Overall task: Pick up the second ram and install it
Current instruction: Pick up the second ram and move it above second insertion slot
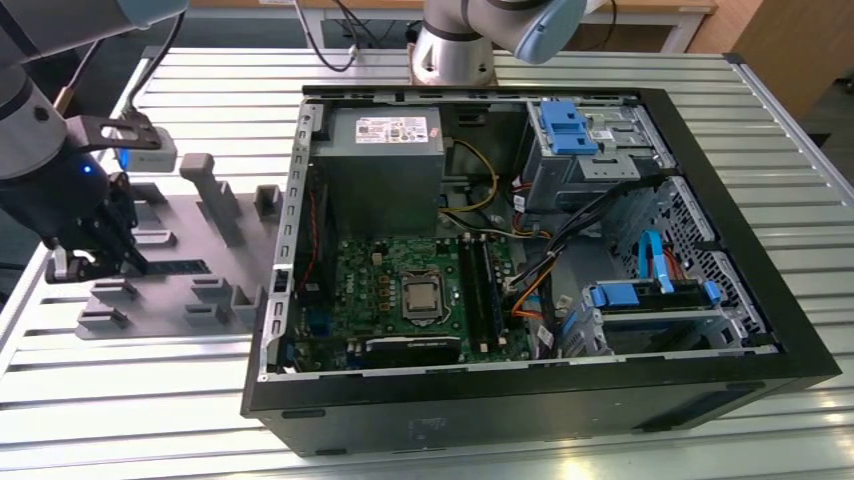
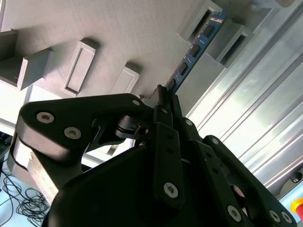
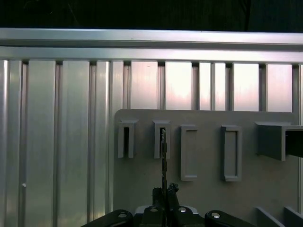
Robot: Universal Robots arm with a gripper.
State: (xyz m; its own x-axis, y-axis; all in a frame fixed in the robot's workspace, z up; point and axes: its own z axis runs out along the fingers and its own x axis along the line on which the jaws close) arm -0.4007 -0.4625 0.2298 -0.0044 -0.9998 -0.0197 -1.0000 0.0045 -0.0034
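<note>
surface: slatted metal table (image 1: 761,110) | on it: grey fixture plate (image 1: 167,222); open computer case (image 1: 534,400)

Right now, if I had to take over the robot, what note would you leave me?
Gripper: shut on the second ram, over the grey fixture plate at the exterior view's left.
Ram: blue-green stick, its far end at a slotted fixture block. I cannot tell whether it is lifted clear.
Done: ram gripped.
Left: it is not yet in the black motherboard slots inside the open computer case.
</note>
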